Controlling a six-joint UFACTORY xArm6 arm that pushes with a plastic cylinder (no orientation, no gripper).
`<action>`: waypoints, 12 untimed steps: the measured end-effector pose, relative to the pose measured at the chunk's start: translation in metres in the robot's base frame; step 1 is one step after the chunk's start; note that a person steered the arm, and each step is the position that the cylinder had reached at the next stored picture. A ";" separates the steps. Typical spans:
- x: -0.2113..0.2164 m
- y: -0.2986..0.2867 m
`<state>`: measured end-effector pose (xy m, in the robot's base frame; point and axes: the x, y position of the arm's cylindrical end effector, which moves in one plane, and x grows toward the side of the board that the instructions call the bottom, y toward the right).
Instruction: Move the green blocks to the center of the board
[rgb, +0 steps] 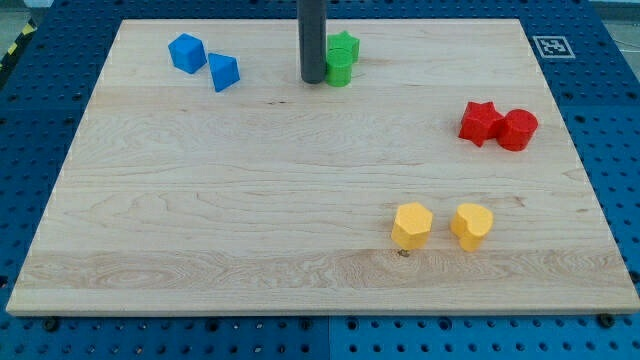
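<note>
Two green blocks sit together near the view's top, just right of centre: a green star behind and a green cylinder in front, touching. My tip is at the end of the dark rod, right beside the green cylinder on its left, touching or nearly touching it. The wooden board lies flat under everything.
A blue cube and a blue wedge-like block sit at the top left. A red star and a red cylinder sit at the right. A yellow hexagon and a yellow heart sit at the bottom right. A marker tag is at the top right corner.
</note>
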<state>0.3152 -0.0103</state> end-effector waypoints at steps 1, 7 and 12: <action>-0.004 -0.002; -0.084 -0.007; 0.049 0.028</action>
